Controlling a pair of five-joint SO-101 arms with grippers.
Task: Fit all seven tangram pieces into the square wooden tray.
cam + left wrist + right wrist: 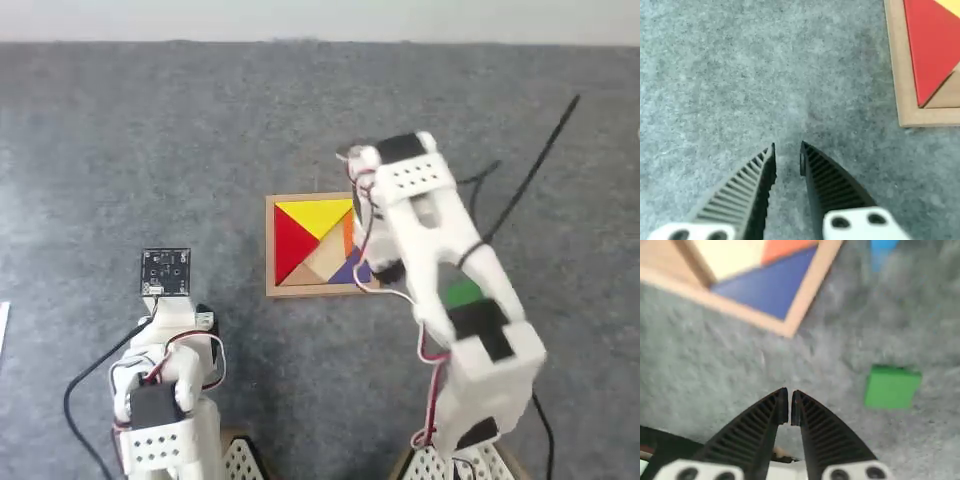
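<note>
I had the tray [310, 291] lying flat on the grey mat [150, 130], about mid-table in the high view. Inside it I could see a yellow triangle [315, 215] along the far edge and a red triangle [290, 245] against the left edge. An orange piece [348, 235] sat toward the right, and tan pieces [322, 262] lay below the yellow. A dark blue piece [767, 287] filled the near right corner. The right arm [440, 250] reached over the tray's right side and hid part of it.

The right gripper [789, 396] hung over bare mat just off the tray's corner. Its fingers were drawn almost together with only a sliver between the tips, and they held nothing. A green square [892, 386] lay on the mat near it, outside the tray and apart from the rim. A light blue piece [883, 246] also lay on the mat outside the tray, cut off by the frame edge, so I could not tell its shape.

The left gripper [787, 150] was over the mat beside the tray's near left corner. Its fingers stood narrowly parted with a clear gap between the tips, and it was empty. From that wrist I saw the red triangle against the rim, with a tan piece next to it.
</note>
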